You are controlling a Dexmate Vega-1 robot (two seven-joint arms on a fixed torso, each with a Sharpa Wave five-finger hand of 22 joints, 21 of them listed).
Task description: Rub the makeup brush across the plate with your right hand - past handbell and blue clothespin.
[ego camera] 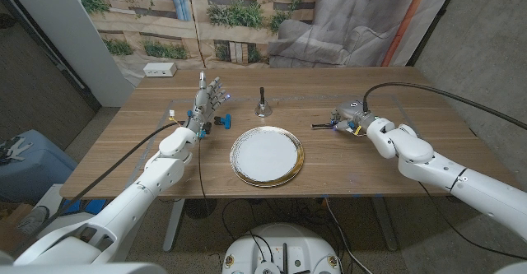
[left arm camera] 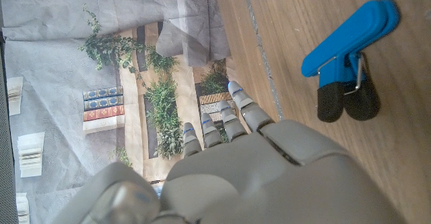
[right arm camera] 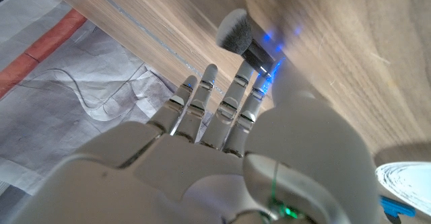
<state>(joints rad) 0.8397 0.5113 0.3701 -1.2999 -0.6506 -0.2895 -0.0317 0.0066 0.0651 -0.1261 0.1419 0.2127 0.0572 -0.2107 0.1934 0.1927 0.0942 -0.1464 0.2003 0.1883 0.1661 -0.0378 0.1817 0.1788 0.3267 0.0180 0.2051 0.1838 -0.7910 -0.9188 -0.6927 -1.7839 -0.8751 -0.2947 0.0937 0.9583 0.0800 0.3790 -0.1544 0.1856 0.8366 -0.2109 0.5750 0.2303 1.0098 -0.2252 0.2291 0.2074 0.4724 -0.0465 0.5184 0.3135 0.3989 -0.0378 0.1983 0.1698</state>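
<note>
The right hand [ego camera: 352, 114] is sitting over the makeup brush [right arm camera: 244, 38] on the table, right of the plate [ego camera: 266, 156]; its fingers [right arm camera: 210, 89] are reaching toward the handle, but whether they are clamping it I cannot tell. The left hand [ego camera: 207, 99] is standing upright with fingers apart, holding nothing, likely waiting beside the blue clothespin [left arm camera: 350, 52]. The handbell [ego camera: 262, 104] is standing just behind the plate.

wooden table [ego camera: 165, 171] | backdrop printed with plants [ego camera: 198, 19] | grey drape [ego camera: 362, 19] | grey floor [ego camera: 99, 126]
</note>
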